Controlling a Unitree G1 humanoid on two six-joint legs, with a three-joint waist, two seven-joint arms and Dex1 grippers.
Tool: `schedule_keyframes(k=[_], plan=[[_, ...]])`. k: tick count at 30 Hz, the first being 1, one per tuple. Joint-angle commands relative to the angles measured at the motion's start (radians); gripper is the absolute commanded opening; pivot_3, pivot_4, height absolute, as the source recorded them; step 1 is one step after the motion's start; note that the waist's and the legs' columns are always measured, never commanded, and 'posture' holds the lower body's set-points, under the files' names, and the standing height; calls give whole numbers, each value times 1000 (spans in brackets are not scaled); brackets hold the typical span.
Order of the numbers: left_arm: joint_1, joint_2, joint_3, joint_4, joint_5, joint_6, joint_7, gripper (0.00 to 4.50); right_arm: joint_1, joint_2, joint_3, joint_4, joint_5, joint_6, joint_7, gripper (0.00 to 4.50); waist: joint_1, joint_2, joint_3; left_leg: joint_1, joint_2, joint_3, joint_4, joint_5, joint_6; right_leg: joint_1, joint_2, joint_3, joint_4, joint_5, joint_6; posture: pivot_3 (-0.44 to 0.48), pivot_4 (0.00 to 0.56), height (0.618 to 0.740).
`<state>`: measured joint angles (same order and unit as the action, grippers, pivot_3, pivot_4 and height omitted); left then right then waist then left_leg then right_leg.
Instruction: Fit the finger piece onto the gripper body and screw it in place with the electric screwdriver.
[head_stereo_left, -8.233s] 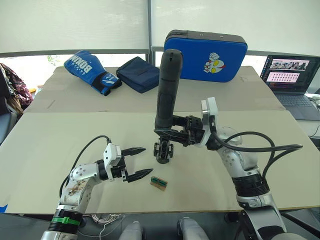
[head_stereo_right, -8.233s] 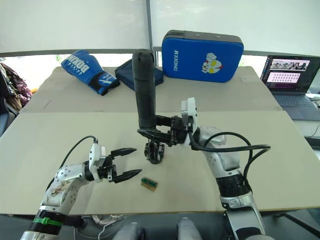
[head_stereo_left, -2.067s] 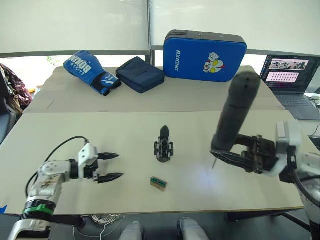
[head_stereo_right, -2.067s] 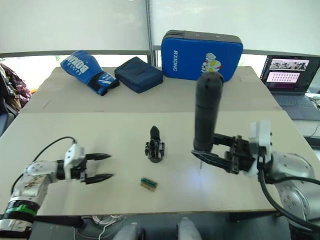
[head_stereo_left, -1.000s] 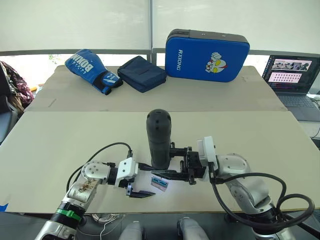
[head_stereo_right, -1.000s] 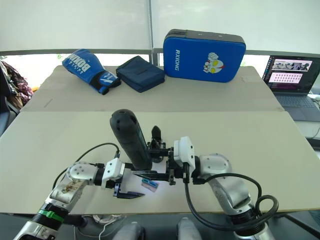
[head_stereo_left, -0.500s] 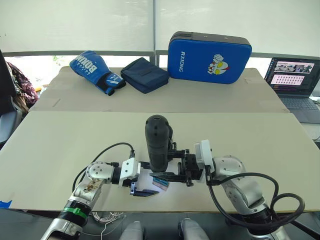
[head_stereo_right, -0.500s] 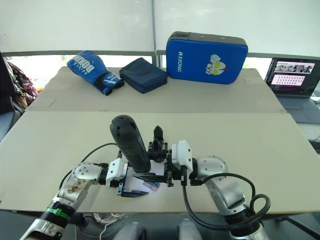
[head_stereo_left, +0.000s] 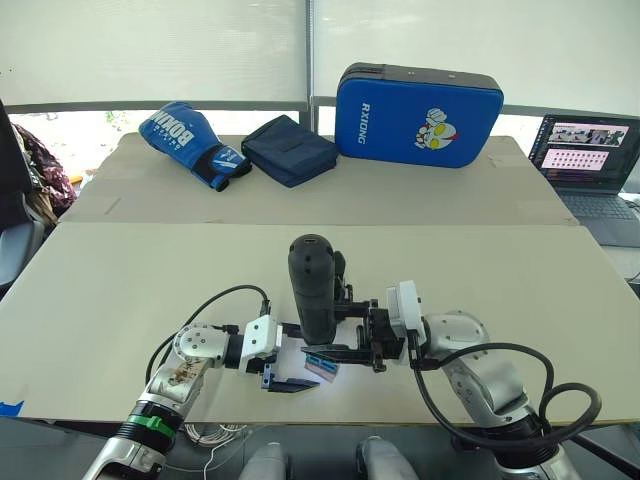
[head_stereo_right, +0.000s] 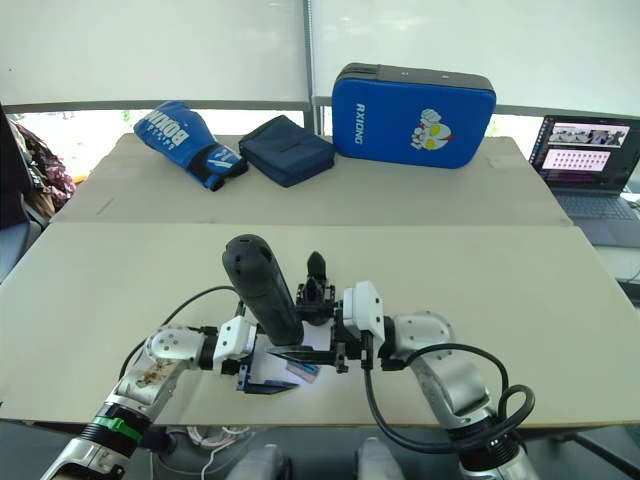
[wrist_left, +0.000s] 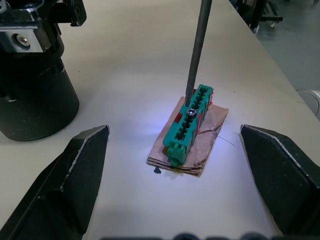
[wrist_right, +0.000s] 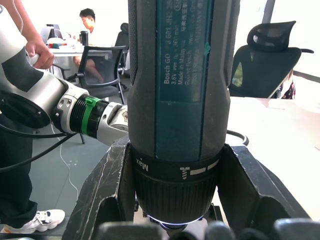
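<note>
One screwdriver (head_stereo_left: 314, 283) is held upright in the right gripper near the front edge of the table (head_stereo_left: 120, 270), with one small black gripper assembly (head_stereo_right: 317, 290) just behind it and one green block (wrist_left: 188, 123) on a tan pad at its tip. Two robot grippers are there: the left gripper (head_stereo_left: 288, 356) and the right gripper (head_stereo_left: 335, 336). Along the far side lie one blue boxing glove (head_stereo_left: 190, 142) at the left, one dark blue pouch (head_stereo_left: 290, 149) beside it and one blue pad (head_stereo_left: 418, 102) further right. One laptop (head_stereo_left: 588, 162) sits at the far right. Three office chairs (wrist_right: 267, 55) show in the right wrist view.
</note>
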<state>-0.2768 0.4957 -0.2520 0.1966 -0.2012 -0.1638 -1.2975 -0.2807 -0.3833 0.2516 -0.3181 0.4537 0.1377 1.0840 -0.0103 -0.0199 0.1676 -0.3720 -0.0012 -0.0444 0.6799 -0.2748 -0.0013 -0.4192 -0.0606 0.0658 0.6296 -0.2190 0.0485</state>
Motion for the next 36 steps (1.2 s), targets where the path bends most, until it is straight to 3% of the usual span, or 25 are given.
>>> schedule_keyframes(k=[1,18,36], plan=[[14,-8,-36,-3,24,23,11,4431,-22,4,-29,-38,26,-23,-4,1889,0,0,0,0,0,0,0,0,0,0,0,0,0,0,0,0,150,740],[23,-15,-41,35,31,-5,14,4431,-31,5,-35,-60,74,27,-26,1889,0,0,0,0,0,0,0,0,0,0,0,0,0,0,0,0,150,740],[27,-8,-41,-36,23,58,29,4431,-51,8,-32,-64,81,72,-34,1889,-1,1,-1,0,0,0,0,0,0,0,0,0,0,0,0,0,150,740]])
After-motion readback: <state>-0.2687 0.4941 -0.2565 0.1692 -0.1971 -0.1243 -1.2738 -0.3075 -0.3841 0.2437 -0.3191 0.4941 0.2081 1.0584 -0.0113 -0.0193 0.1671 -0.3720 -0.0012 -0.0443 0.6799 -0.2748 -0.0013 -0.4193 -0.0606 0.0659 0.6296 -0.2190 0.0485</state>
